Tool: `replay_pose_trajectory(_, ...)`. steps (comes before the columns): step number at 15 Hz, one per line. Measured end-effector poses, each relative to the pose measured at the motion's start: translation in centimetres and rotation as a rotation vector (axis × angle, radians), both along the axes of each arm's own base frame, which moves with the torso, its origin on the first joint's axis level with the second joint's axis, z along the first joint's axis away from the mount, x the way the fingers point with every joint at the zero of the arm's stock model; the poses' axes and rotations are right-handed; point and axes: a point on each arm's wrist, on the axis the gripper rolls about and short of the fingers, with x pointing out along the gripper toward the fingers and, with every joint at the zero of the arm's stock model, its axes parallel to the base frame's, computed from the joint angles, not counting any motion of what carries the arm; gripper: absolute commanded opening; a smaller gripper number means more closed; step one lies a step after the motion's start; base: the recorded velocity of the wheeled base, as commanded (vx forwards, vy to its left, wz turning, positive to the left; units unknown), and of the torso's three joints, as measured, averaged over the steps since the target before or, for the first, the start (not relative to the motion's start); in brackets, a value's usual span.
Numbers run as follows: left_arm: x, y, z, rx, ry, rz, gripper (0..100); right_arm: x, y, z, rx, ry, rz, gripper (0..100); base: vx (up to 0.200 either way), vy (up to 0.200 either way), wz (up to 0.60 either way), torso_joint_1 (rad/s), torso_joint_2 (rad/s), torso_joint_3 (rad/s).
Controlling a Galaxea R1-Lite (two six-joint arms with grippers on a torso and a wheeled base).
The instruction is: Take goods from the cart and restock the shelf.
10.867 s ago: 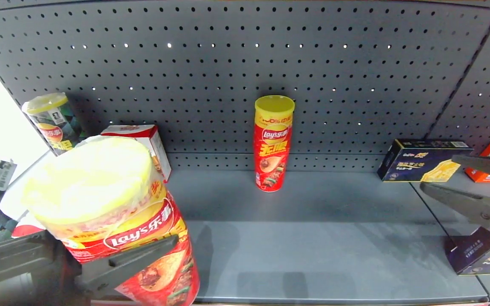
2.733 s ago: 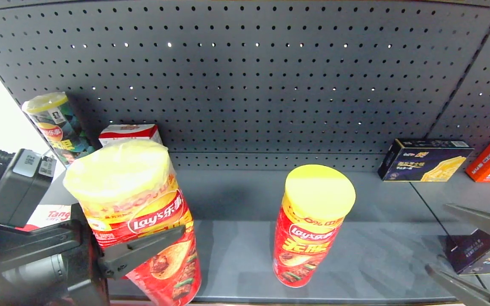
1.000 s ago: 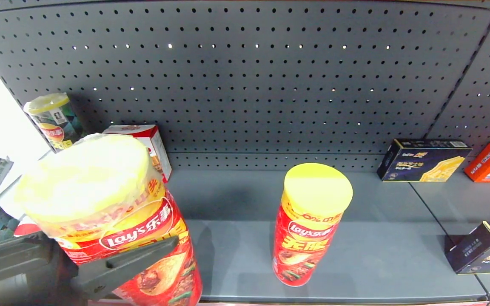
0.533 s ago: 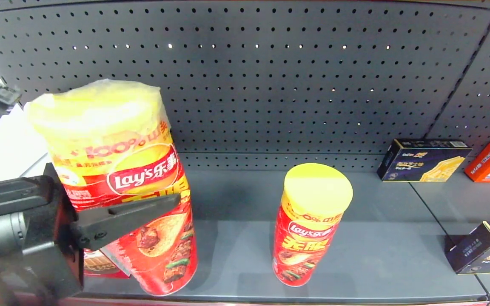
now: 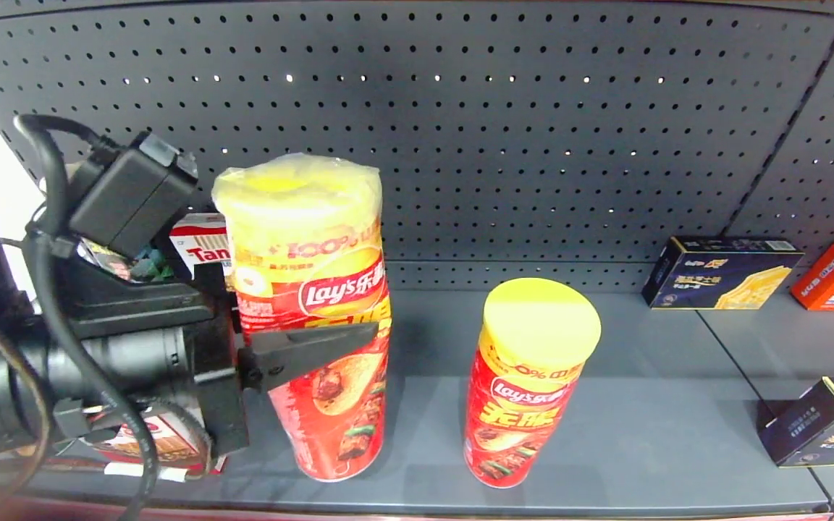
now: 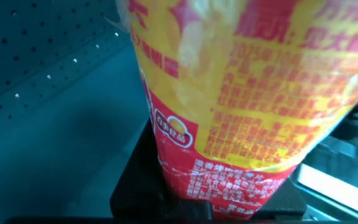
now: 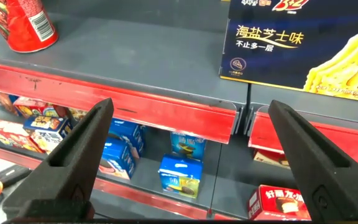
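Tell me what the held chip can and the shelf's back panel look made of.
The chip can looks like a glossy printed cardboard tube, with a yellow, probably plastic lid under crinkled clear film. The back panel seems matte grey painted sheet metal, judging by its regular punched holes.

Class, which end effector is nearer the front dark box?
Right. The right end effector hangs open just before the front dark box; the left end effector grips a can across the shelf.

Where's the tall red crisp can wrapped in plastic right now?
In the head view the wrapped red can is upright at the grey shelf's front left, clamped in the left gripper, beside a second red yellow-lidded can.
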Motion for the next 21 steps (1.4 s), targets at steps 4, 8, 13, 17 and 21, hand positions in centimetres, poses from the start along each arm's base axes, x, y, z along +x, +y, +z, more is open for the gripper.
replay_pose_trajectory(4,3.1,-1.7,-0.3,0.022,-0.009,0.006,0,0.0,0.0,0.0,0.000,0.000,0.000,100,0.000,0.000,0.00,0.000,0.00,0.000)
replay_pose_trajectory(8,7.0,-3.5,-0.3,-0.027,-0.097,0.013,0,0.0,0.0,0.0,0.000,0.000,0.000,100,0.000,0.000,0.00,0.000,0.00,0.000)
replay_pose_trajectory(13,10.3,-4.6,-1.4,-0.033,-0.180,-0.003,0,0.0,0.0,0.0,0.000,0.000,0.000,100,0.000,0.000,0.00,0.000,0.00,0.000)
replay_pose_trajectory(17,12.2,-5.5,-3.1,-0.027,-0.240,-0.024,0,0.0,0.0,0.0,0.000,0.001,0.000,100,0.000,0.000,0.00,0.000,0.00,0.000)
replay_pose_trajectory(21,13.7,-7.0,-4.1,-0.034,-0.252,-0.040,0,0.0,0.0,0.0,0.000,0.001,0.000,100,0.000,0.000,0.00,0.000,0.00,0.000)
